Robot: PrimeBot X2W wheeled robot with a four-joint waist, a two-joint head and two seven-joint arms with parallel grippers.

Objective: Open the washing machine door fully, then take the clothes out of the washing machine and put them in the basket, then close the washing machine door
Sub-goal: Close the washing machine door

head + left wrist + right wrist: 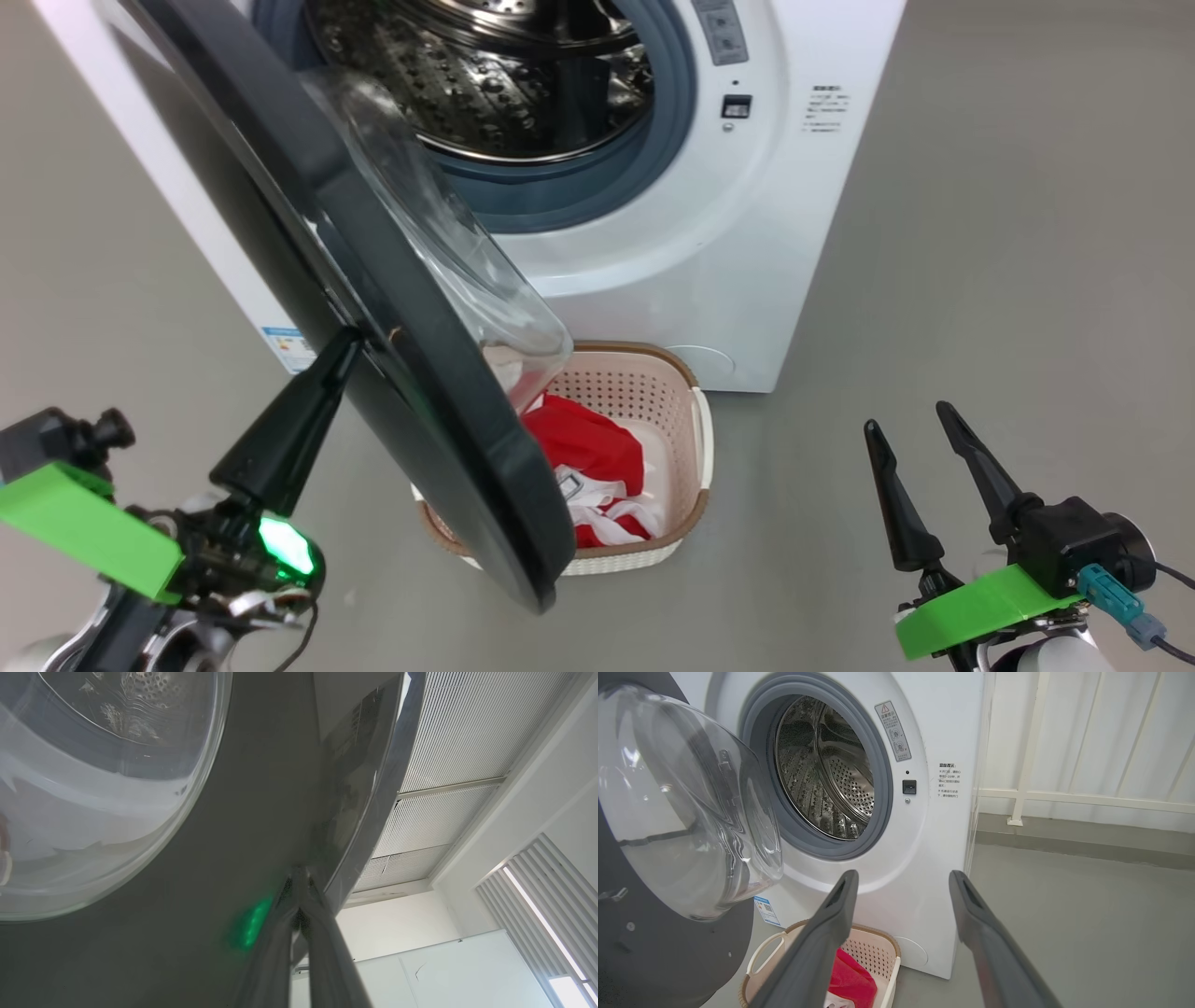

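Note:
The washing machine stands at the top, and no clothes show in its steel drum. Its black-rimmed door swings out toward me, with the glass bowl facing the drum. My left gripper is shut, its tips touching the door's outer face. The basket sits on the floor under the door, holding red and white clothes. My right gripper hovers open and empty at the lower right. In the right wrist view its fingers frame the machine's front above the basket.
Grey floor spreads to the right of the machine and around the basket. In the right wrist view a white railing runs along the wall behind the machine. The left wrist view looks up past the door at a slatted ceiling.

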